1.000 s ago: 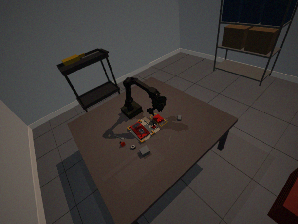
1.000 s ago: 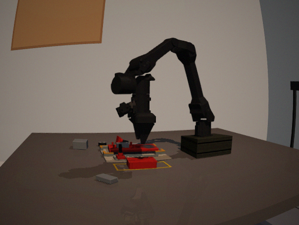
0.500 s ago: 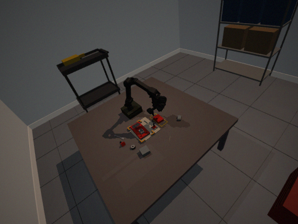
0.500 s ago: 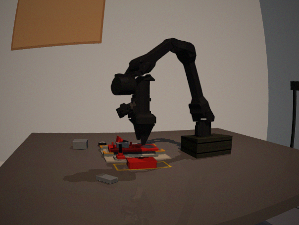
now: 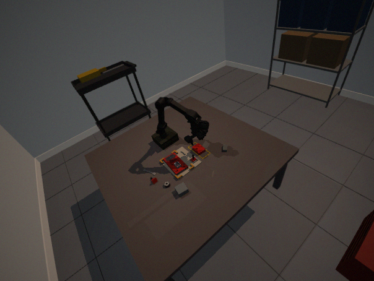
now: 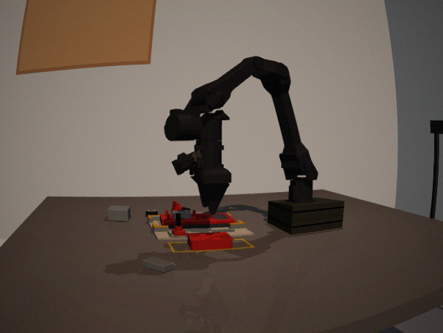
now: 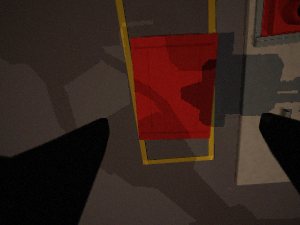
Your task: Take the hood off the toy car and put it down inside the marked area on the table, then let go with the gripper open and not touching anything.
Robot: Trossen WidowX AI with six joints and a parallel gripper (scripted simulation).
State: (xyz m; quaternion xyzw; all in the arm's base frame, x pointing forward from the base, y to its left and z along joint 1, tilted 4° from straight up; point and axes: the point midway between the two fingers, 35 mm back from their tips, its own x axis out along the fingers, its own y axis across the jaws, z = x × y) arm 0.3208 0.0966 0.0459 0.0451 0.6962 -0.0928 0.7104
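The red hood [image 5: 199, 149] [image 6: 210, 241] [image 7: 155, 64] lies flat on the table within the yellow outline of the marked area [image 5: 203, 158] [image 6: 174, 251] [image 7: 177, 160]. Its long sides are close to the outline's lines; the wrist view shows its top overlapping the right line, and whether its base touches a line I cannot tell. My gripper [image 5: 192, 142] [image 6: 210, 210] [image 7: 182, 123] is open and empty, above the hood and apart from it. The rest of the red car [image 5: 176, 164] [image 6: 198, 221] stands on its pale base beside the area.
A red part with a black post [image 5: 193, 158] [image 6: 178, 231] stands on the base near the area. Grey blocks [image 5: 181, 189] [image 6: 158, 264] lie on either side. A small wheel [image 5: 166, 184] and a red piece [image 5: 154, 180] lie beyond the car.
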